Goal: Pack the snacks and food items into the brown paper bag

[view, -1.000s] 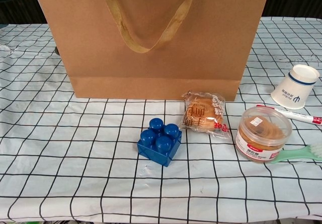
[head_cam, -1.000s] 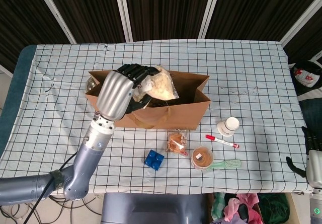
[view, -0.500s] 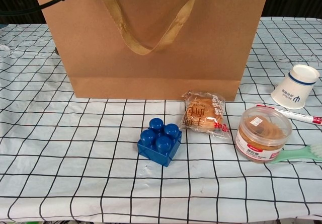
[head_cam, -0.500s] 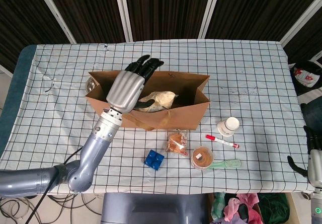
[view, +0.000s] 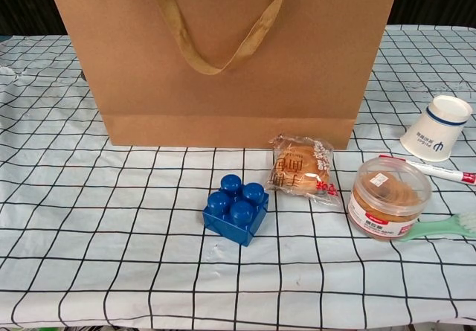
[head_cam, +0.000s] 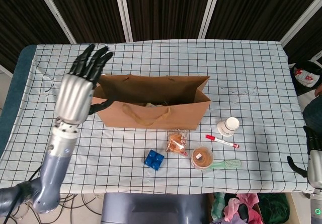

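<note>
The brown paper bag (head_cam: pixel 156 114) stands upright at mid-table with its mouth open; in the chest view the bag (view: pixel 223 56) fills the top. A pale wrapped item barely shows inside it. My left hand (head_cam: pixel 80 85) hovers left of the bag with fingers spread, holding nothing. In front of the bag lie a wrapped bun (head_cam: pixel 176 143) (view: pixel 300 166) and a round lidded tub (head_cam: pixel 202 157) (view: pixel 387 197). My right hand (head_cam: pixel 312 156) shows only at the right edge, low beside the table.
A blue toy brick (head_cam: pixel 154 159) (view: pixel 236 210) sits near the front edge. A white paper cup (head_cam: pixel 229 126) (view: pixel 438 128), a red-capped marker (head_cam: pixel 222 141) and a green brush (head_cam: pixel 226 163) lie at the right. The checked cloth (head_cam: pixel 251 78) covers the table.
My left hand let the pale bagged snack drop into the bag, then swung left, fingers spread. The bag's left side has straightened. The right hand has stayed put.
</note>
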Controlling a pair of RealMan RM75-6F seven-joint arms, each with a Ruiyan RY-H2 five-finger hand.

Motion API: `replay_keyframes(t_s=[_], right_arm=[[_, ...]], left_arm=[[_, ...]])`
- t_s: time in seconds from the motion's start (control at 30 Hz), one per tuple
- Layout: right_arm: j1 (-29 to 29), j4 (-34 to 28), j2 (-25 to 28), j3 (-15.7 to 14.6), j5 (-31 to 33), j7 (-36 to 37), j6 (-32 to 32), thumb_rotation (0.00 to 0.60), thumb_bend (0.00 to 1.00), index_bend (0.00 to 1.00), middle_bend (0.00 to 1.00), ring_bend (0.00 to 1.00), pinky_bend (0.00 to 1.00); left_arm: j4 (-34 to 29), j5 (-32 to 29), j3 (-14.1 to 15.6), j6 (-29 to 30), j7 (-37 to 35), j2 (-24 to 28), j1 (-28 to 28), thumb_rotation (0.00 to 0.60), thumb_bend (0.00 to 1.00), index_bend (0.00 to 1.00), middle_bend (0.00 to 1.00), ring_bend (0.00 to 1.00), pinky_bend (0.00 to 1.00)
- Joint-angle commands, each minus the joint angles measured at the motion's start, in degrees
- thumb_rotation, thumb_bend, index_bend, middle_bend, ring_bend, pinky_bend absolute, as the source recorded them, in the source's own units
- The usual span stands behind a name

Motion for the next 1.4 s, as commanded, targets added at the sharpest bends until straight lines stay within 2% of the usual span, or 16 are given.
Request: replay_keyframes(t_s=[0.03,0.1,0.23,0.37,0.57,0.73,0.93,1.13,1.4], right_arm=[[0.0,-0.6,0.3,-0.3,-0.6,0.6,-0.3,0.6,0.22,0.01,0.09,0.18,0.22],[0.1,-1.5,1.1,-1.1,-1.9,1.9,-0.9,0.6,0.22,0.01,0.09,0.18,0.21],[0.4,-3.7,3.2,-3.2,-5.9,4.4,-2.2,0.6,0.22,0.01,0.09,0.18,0.21],[1.4,-5.4,5.0,-5.1,-9.3,3.8,-4.3,0.6,0.22,0.01,0.08,0.17,0.21],[5.1,-10.5,9.8,-7.3,-11.9,-0.3,-12.0,0.6,0.19,0.01,0.07,0.16,0.22],[10.4,-16.8,12.5,-7.8,-13.7,-3.9,-20.6,0.6,0.19,0.01,0.06,0.16,0.21],[17.8,-22.4,11.6,-6.4,-9.9,-14.0,-31.9,0.6,0.17,0.01,0.06,0.15,0.21],[21.9,-24.4,8.0,-5.0,-2.4,-20.9,-36.6,0.6,0.17,0.01,0.06,0.14,0.19],[25.7,-22.7,1.3,-4.4,4.9,-29.0,-37.6,0.6,0.17,0.01,0.06,0.14,0.19]], left_arm=[[3.4,17.8,16.4,12.4,-8.5,8.7,17.6,0.6,0.06,0.13,0.12,0.04,0.17],[9.3,20.6,20.4,14.8,-11.5,8.5,21.5,0.6,0.06,0.14,0.12,0.04,0.17],[18.0,22.2,24.7,15.3,-20.6,8.2,25.0,0.6,0.07,0.14,0.12,0.04,0.18],[22.9,20.8,25.4,16.0,-24.7,6.7,27.3,0.6,0.07,0.14,0.12,0.04,0.17],[29.1,19.8,25.1,17.4,-29.2,3.5,29.4,0.6,0.07,0.14,0.12,0.01,0.08],[28.6,19.2,25.9,14.6,-31.5,4.6,29.6,0.6,0.07,0.12,0.11,0.0,0.06],[25.5,17.0,26.7,10.5,-30.9,7.4,30.0,0.6,0.07,0.11,0.11,0.0,0.06],[23.7,14.4,25.8,8.3,-29.1,8.5,30.1,0.6,0.07,0.11,0.11,0.0,0.05],[23.2,14.0,25.2,6.5,-28.6,8.6,29.9,0.6,0.07,0.11,0.11,0.0,0.02]])
